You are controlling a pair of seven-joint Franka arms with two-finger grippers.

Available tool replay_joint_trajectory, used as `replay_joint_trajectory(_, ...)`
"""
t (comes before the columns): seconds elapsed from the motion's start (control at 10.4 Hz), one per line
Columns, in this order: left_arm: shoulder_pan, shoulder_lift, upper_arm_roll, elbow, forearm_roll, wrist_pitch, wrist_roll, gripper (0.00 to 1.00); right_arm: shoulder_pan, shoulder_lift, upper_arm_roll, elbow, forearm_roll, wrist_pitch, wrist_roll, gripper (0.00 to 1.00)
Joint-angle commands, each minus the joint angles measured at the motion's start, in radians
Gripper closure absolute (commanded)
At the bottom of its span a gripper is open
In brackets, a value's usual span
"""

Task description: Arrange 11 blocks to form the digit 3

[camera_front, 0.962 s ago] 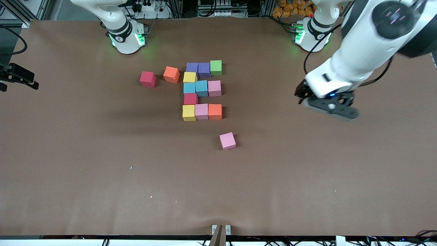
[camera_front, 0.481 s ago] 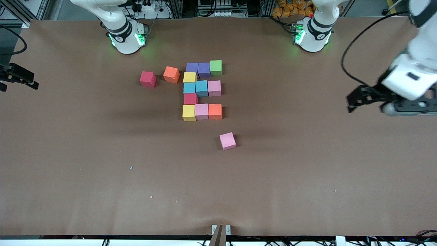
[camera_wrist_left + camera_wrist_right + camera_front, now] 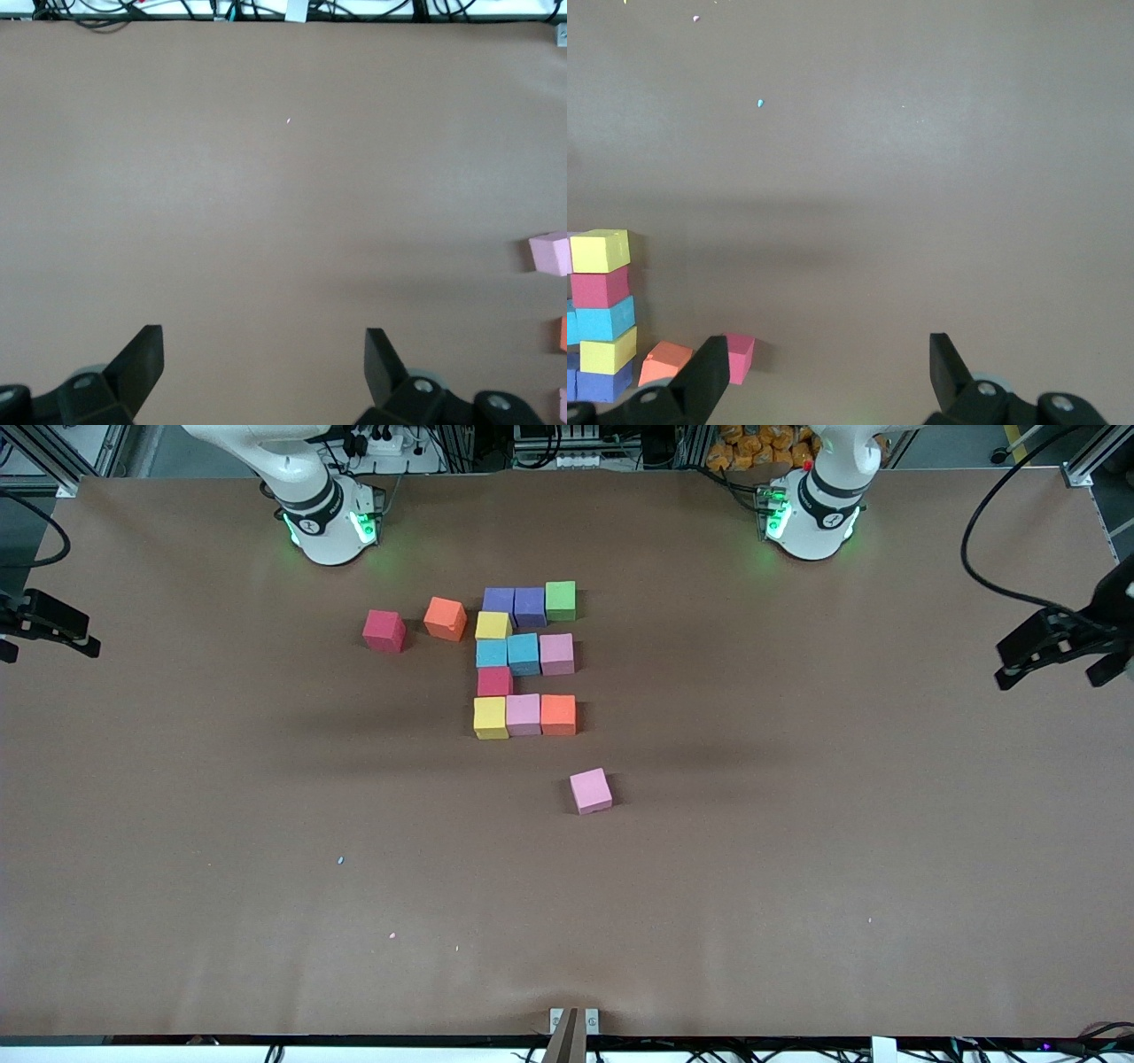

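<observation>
Eleven blocks [image 3: 524, 662] touch in a cluster; three blocks lie apart, one of them nearer the camera.

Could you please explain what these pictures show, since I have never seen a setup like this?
Two robot arms stand at a brown table. One picture looks down from a high camera facing them; the other two come from cameras on each arm's wrist. The left hand is open and empty over the bare table at the left arm's end. The right hand is open and empty too. On the table, eleven small coloured blocks form a figure. Three lie loose: a red block, an orange block and a pink block.
</observation>
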Motion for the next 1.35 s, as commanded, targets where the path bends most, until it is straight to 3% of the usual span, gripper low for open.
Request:
replay_joint_trajectory(0.0,-0.105,-0.044,0.118,-0.059,-0.023,-0.008,0.052,0.00,-0.004,0.005,0.004,0.014,-0.006,-0.005,-0.004,0.00)
replay_joint_trajectory(0.48,-0.117,-0.099,0.132,-0.082,-0.009,-0.021,0.051,0.00,-0.004,0.005,0.004,0.012,-0.006,-0.004,-0.003,0.00)
replay_joint_trajectory(0.77,-0.227,-0.113,0.253,-0.091,-0.016,-0.053,0.071,0.00,-0.004,0.005,0.004,0.012,-0.006,-0.004,-0.003,0.00)
replay_joint_trajectory(1.25,-0.249,-0.116,0.250,-0.086,-0.004,-0.057,0.068,0.00,-0.004,0.005,0.006,0.012,-0.006,-0.005,0.001,0.00)
